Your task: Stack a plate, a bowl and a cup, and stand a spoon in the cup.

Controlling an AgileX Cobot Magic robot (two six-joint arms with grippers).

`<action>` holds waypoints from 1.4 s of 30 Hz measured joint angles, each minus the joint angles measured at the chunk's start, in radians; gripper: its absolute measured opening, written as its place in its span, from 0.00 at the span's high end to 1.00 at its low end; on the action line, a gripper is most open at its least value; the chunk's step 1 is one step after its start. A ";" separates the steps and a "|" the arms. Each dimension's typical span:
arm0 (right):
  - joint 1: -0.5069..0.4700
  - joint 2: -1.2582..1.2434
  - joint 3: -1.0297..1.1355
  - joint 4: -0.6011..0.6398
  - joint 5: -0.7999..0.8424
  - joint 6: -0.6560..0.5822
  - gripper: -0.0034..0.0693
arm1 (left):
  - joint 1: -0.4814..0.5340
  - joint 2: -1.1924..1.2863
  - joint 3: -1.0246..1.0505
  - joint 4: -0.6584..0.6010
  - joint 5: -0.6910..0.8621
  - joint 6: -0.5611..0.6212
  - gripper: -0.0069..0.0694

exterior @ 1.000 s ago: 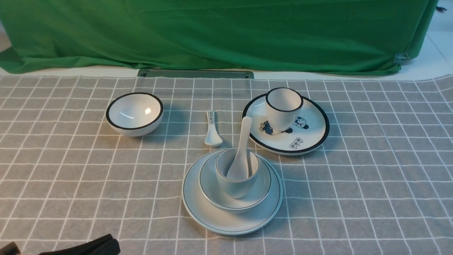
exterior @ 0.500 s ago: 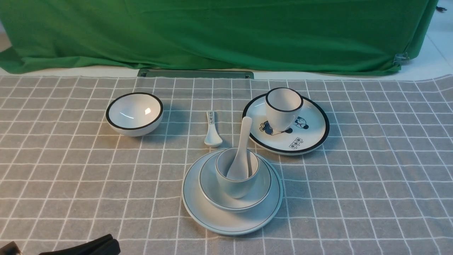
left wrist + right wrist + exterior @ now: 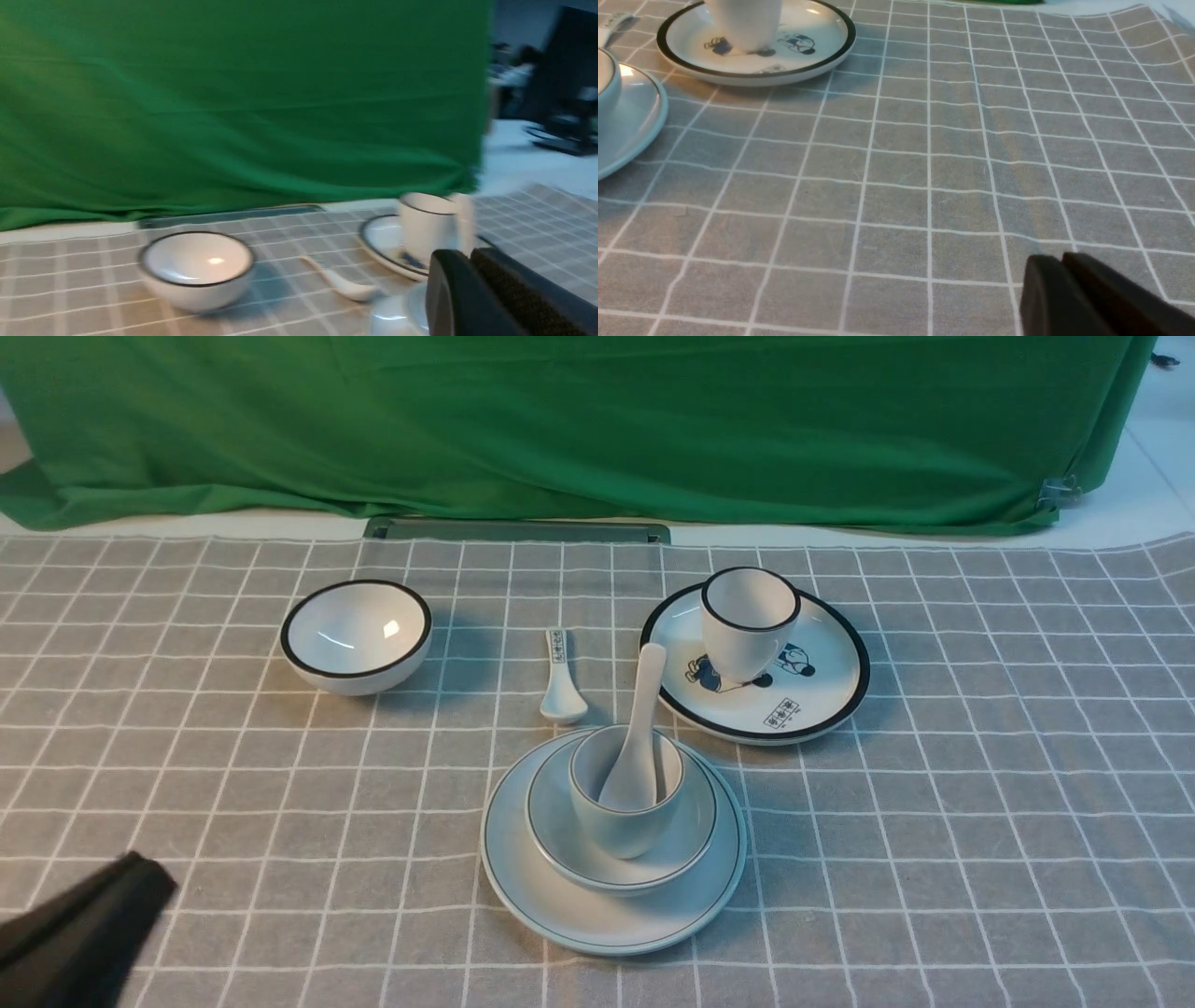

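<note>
Stack is assembled near the front edge of the table, about midway along it: the plate (image 3: 612, 915) lies on the checked cloth (image 3: 980, 784), the bowl (image 3: 620, 861) sits in it, the cup (image 3: 625, 803) stands in the bowl. The spoon (image 3: 638, 728) stands in the cup, bowl end down, handle leaning toward the back edge.

You will find the left gripper (image 3: 469, 266) well above the front left corner, well apart from the stack; its two fingers lie pressed together with nothing between them. In the front view it is only a blurred dark shape. The right gripper (image 3: 1062, 266) shows only in its wrist view, over bare cloth on the right side, fingers likewise closed on nothing.

Other items: black-rimmed bowl (image 3: 356, 637) toward the back left; small marked spoon (image 3: 561, 679) flat just behind the stack; cartoon plate (image 3: 822, 695) behind and right of the stack, with a black-rimmed cup (image 3: 749, 621) standing on it. Green drape (image 3: 579, 420) along the back edge.
</note>
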 joint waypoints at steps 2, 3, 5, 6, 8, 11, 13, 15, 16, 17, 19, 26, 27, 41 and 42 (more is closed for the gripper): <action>0.000 0.000 0.000 0.000 0.000 0.000 0.85 | 0.141 -0.051 0.000 -0.012 0.074 -0.013 0.89; 0.000 0.000 0.000 0.000 0.000 0.000 0.84 | 0.195 -0.072 0.000 -0.016 0.115 -0.016 0.89; 0.000 0.000 0.000 0.000 0.000 0.000 0.84 | 0.309 -0.097 0.000 -0.019 0.224 -0.019 0.89; 0.000 -0.001 0.000 0.000 -0.001 0.000 0.84 | 0.352 -0.101 0.000 -0.019 0.277 -0.020 0.89; 0.000 -0.001 0.000 0.000 0.000 0.000 0.83 | 0.411 -0.103 0.000 -0.024 0.380 -0.023 0.89; 0.000 -0.001 0.000 0.000 -0.001 0.000 0.83 | 0.430 -0.103 0.000 -0.027 0.431 -0.023 0.89; 0.000 -0.001 0.000 -0.001 -0.003 0.000 0.83 | 0.430 -0.103 0.000 -0.026 0.436 -0.021 0.89; 0.000 -0.001 0.000 -0.001 -0.003 0.000 0.82 | 0.430 -0.103 0.000 -0.024 0.431 -0.020 0.89; 0.000 -0.001 0.000 -0.001 -0.003 0.000 0.81 | 0.430 -0.103 0.000 -0.023 0.428 -0.020 0.89; 0.000 -0.001 0.000 -0.001 -0.003 0.000 0.81 | 0.430 -0.103 0.000 -0.023 0.424 -0.020 0.89; 0.000 -0.001 0.000 -0.001 -0.003 0.000 0.80 | 0.430 -0.103 0.000 -0.022 0.424 -0.020 0.89; 0.000 -0.001 0.000 0.000 -0.003 0.000 0.78 | 0.430 -0.103 0.000 -0.019 0.424 -0.019 0.89; 0.000 -0.001 0.000 0.000 -0.003 0.000 0.77 | 0.430 -0.103 0.000 -0.019 0.423 -0.019 0.89; 0.000 -0.001 0.000 0.000 -0.003 0.000 0.73 | 0.430 -0.103 0.000 -0.019 0.423 -0.017 0.89; 0.000 -0.001 0.000 0.000 -0.003 0.000 0.73 | 0.430 -0.103 0.000 -0.019 0.423 -0.017 0.89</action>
